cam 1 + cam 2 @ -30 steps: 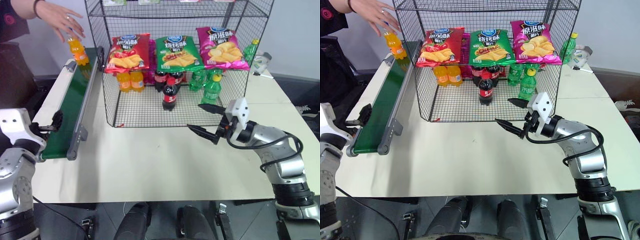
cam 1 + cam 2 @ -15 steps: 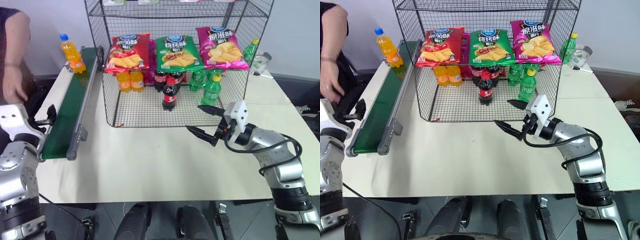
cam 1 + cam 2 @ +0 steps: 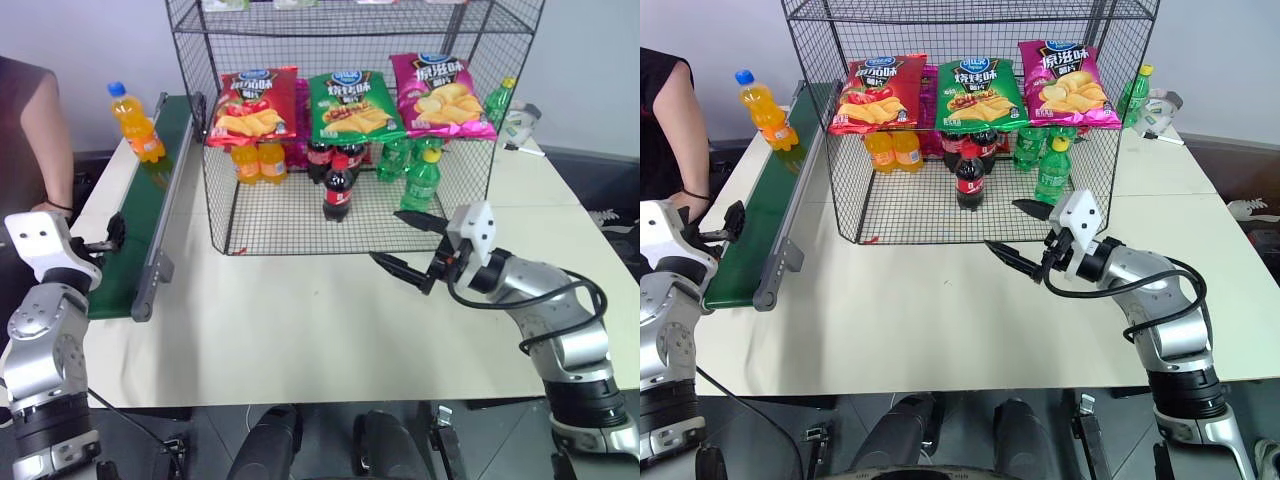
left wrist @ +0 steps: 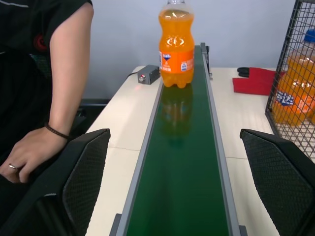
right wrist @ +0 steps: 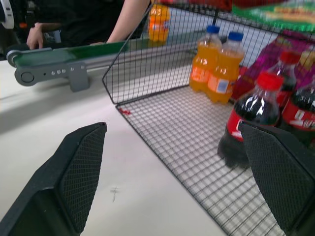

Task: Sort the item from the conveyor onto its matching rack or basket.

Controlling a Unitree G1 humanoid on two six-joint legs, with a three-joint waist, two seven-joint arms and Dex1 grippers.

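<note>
Left gripper (image 4: 174, 187) spread wide, empty, at near end of conveyor (image 3: 135, 235); orange soda bottle (image 4: 176, 45) upright far ahead on belt. Right gripper (image 3: 1025, 230) splayed, empty, just before rack (image 3: 225, 190).

Orange soda bottle (image 4: 176, 44): clear glossy plastic. Conveyor (image 4: 183, 162): smooth dark green belt with a faint sheen, pale grey metal rails. Rack (image 3: 230, 215): black wire mesh. Crisp bags (image 3: 352, 105): glossy foil. Counter (image 3: 300, 320): matt cream. Left tool's fingers (image 4: 83, 172): black, finely textured pads.
</note>
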